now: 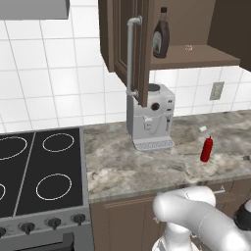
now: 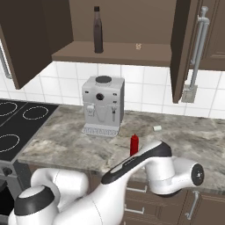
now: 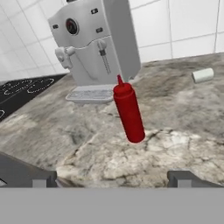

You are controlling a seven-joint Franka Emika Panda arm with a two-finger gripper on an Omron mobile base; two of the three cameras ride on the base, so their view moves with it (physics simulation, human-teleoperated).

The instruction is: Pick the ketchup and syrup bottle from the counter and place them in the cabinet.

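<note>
Hand view: gripper (image 3: 112, 179) fingers spread wide, nothing held – ketchup (image 3: 129, 113) upright on counter (image 3: 183, 131), just ahead. Syrup bottle (image 1: 161, 35) already on cabinet (image 1: 196, 55) shelf – approx. half done; ketchup remains.

The syrup bottle (image 1: 161, 34) stands upright on the shelf inside the open cabinet (image 1: 196, 56), above the counter (image 1: 147, 166). Below it a coffee machine (image 1: 149, 116) sits at the counter's back, against the wall. The ketchup (image 1: 207, 149) stands on the counter at about four o'clock from the machine, nearer the front edge and apart from it. A small roll (image 3: 203, 75) lies at roughly one o'clock from the ketchup. The stove (image 1: 41, 166) adjoins the counter at nine o'clock.
</note>
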